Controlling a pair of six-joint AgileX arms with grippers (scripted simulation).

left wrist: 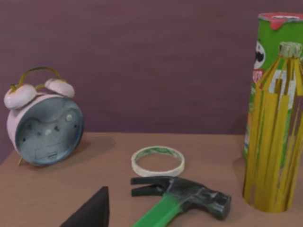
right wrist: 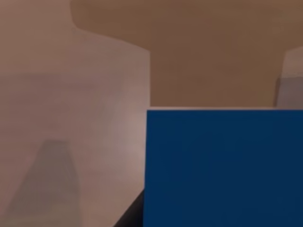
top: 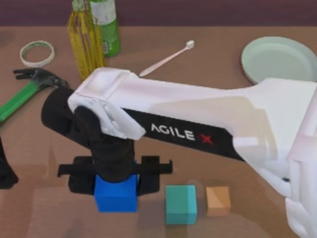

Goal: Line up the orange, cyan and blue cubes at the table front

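Two cubes sit in a row along the bench front — the line looks all but made.

Blue cube [top: 116, 193], the largest and a deep matte blue, hangs above the row's left end with the right hand [top: 115, 171] straddling it, fingers either side, clamping it. Just beside it comes the mid-sized cyan cube [top: 181, 204], then the small pale orange cube [top: 218, 200], each apart from its neighbour. What is left, I judge, is lowering blue into line, releasing it and lifting clear. Farther back on the bench [top: 208, 79] lie a hammer [top: 29, 89] and a tape roll [top: 37, 53] — the left hand [top: 6, 171] is parked at the left edge.
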